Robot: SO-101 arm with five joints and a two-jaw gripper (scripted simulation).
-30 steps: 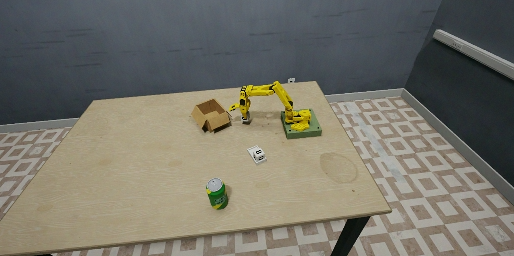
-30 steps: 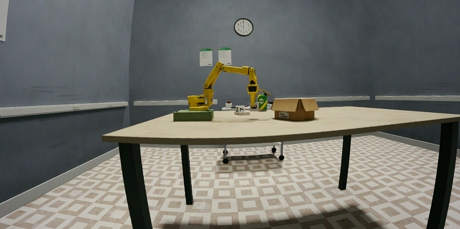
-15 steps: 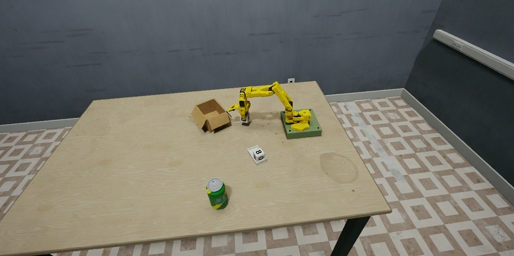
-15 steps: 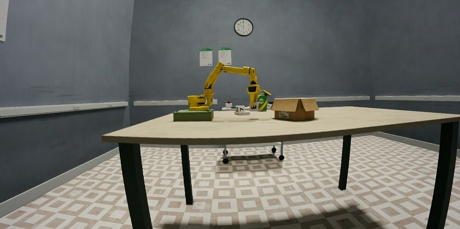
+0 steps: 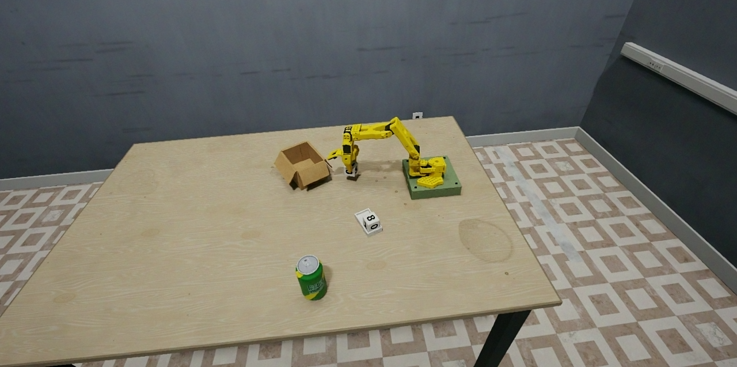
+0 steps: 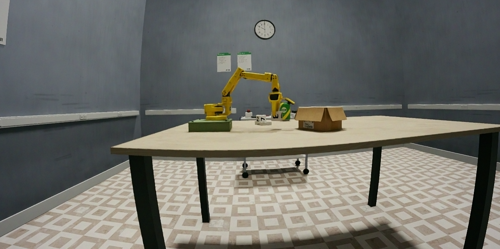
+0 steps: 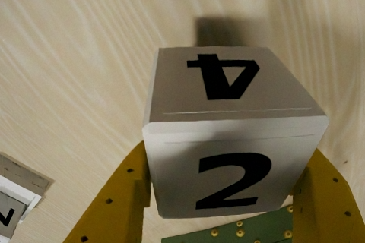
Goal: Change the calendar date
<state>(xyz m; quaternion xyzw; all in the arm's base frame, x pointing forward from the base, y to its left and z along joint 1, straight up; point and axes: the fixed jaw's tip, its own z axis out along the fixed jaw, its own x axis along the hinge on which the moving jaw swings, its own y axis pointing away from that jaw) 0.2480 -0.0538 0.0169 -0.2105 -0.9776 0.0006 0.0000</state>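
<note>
End effector (image 7: pixel 223 208) clamped on cube (image 7: pixel 230 137) — low over tabletop (image 5: pixel 206 241), away from tray (image 5: pixel 368 223). Regrasp step, probably — next, set down and re-grip.

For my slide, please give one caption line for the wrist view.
The hand grips a white cube, faces 2 and 4 showing, above the table.
</note>
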